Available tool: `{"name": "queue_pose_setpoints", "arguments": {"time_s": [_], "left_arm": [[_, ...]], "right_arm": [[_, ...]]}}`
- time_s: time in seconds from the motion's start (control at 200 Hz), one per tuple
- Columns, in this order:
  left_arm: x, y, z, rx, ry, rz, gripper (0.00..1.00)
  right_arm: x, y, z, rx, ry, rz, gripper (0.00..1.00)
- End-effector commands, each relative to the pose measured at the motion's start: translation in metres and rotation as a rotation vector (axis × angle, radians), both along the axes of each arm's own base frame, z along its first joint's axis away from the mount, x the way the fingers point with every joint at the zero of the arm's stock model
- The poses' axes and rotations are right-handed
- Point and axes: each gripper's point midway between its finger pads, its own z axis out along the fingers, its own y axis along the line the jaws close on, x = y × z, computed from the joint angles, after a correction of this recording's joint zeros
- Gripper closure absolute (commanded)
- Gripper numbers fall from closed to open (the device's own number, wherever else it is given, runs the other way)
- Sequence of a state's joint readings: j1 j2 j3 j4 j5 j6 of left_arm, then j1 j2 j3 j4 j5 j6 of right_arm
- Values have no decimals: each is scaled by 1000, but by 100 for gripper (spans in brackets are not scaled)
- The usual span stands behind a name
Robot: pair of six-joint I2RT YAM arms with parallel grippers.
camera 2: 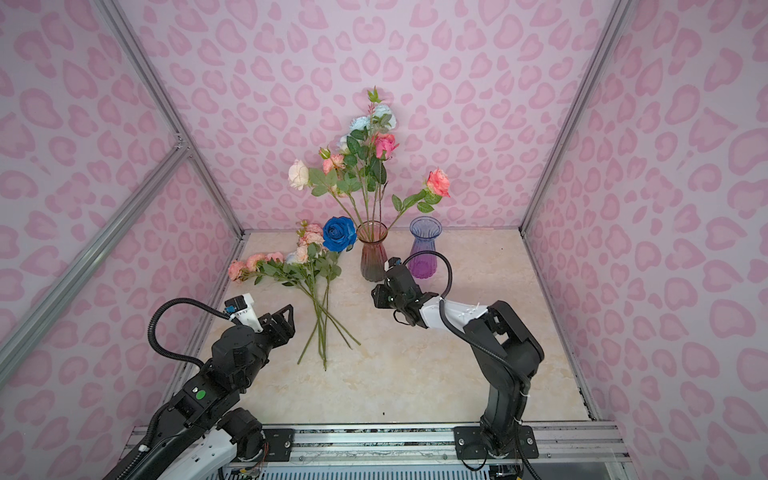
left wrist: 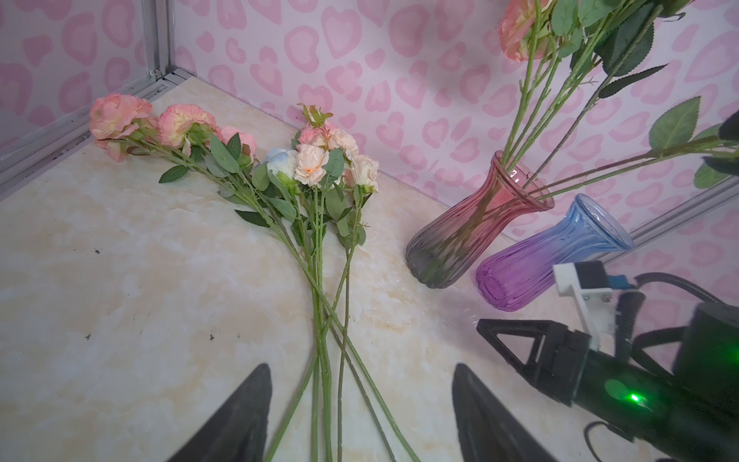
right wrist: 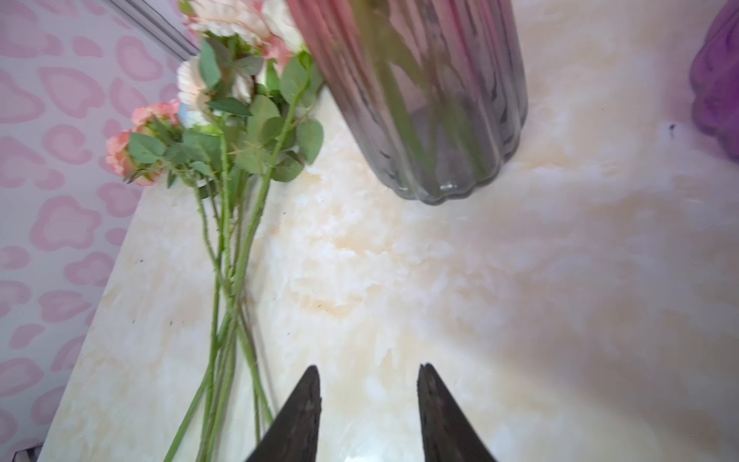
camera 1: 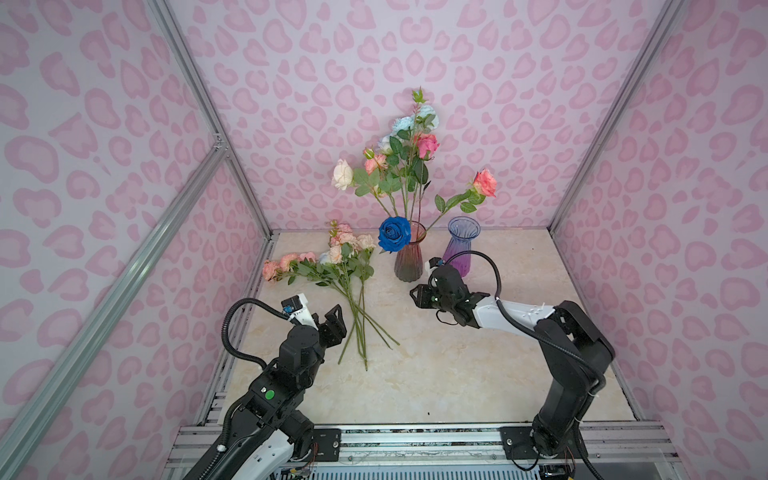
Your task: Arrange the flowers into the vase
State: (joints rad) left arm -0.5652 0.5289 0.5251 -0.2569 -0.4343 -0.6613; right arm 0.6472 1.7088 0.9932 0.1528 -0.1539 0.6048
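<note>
The left gripper [camera 1: 336, 319] hung released, jaws spread wide with nothing between them, well above the table [camera 1: 457, 374] and just beside the bare ends of the loose flowers [camera 1: 332, 266]. Through its own wrist camera the left gripper [left wrist: 360, 366] framed those crossing stems between its two fingers [left wrist: 248, 408], but I could not judge its height above them from there. In both top views it stood a little to the left of the stems, not touching.

The right gripper [camera 1: 415, 296] was likewise released, jaws partly apart and holding nothing. It pointed left in front of the pink vase [camera 1: 409, 257], near it but apart.

Its wrist picture was blurred. The pink vase [right wrist: 432, 120] showed only its ribbed lower body, the mouth cut off by the frame edge, and the purple vase [right wrist: 716, 88] was a sliver at the border. The standing flowers [camera 1: 401, 166] rose from the pink vase, and in the left wrist view most of their blooms ran out of frame.

The deep blue rose [camera 1: 394, 233] sat at that vase's rim. Its stem was hidden, so I could not tell whether it was in the vase.

The right arm's cable [camera 1: 497, 276] crossed part of the purple vase. The loose flowers lay flat at the table's left rear, blooms toward the wall [camera 1: 316, 104], stems fanning toward the left gripper.
</note>
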Motion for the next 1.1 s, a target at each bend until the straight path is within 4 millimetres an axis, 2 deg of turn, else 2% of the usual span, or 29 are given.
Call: {"name": "queue_pose_setpoints", "arguments": {"time_s": [0.0, 0.025, 0.145, 0.26, 0.33, 0.41, 0.465, 0.54, 0.67, 0.765, 0.915, 0.97, 0.985, 1.095], "left_arm": [[1, 1, 10, -22, -31, 8, 28], [1, 1, 9, -21, -30, 9, 28], [3, -1, 9, -25, -32, 4, 28], [7, -5, 6, -35, -29, 1, 28], [10, -8, 2, -42, -19, -3, 28], [12, -14, -3, -50, 0, -20, 28], [13, -17, -5, -51, 10, -31, 28], [13, -18, -5, -48, 18, -38, 28], [9, -16, -3, -44, 14, -44, 28], [7, -15, -2, -47, 9, -45, 28], [5, -15, -1, -46, 13, -51, 28], [5, -16, -1, -48, 12, -56, 28], [5, -16, -1, -47, 13, -57, 28], [5, -18, -2, -43, 20, -67, 28]], "right_arm": [[-19, -26, 18, -40, -38, -50, 58], [-23, -32, 21, -51, -40, -57, 58], [-46, -74, 67, -133, -115, -121, 58], [-51, -122, 113, -202, -206, -247, 57], [-46, -153, 138, -202, -229, -332, 53], [-34, -184, 151, -196, -219, -415, 50], [-22, -196, 156, -171, -198, -439, 47], [-4, -202, 160, -148, -164, -439, 45], [29, -201, 167, -78, -145, -413, 41], [57, -208, 163, -24, -100, -438, 40], [96, -201, 155, 44, -44, -401, 40], [105, -197, 144, 64, -9, -384, 40], [109, -194, 157, 81, -35, -372, 40], [123, -190, 155, 104, -38, -373, 40]]}}
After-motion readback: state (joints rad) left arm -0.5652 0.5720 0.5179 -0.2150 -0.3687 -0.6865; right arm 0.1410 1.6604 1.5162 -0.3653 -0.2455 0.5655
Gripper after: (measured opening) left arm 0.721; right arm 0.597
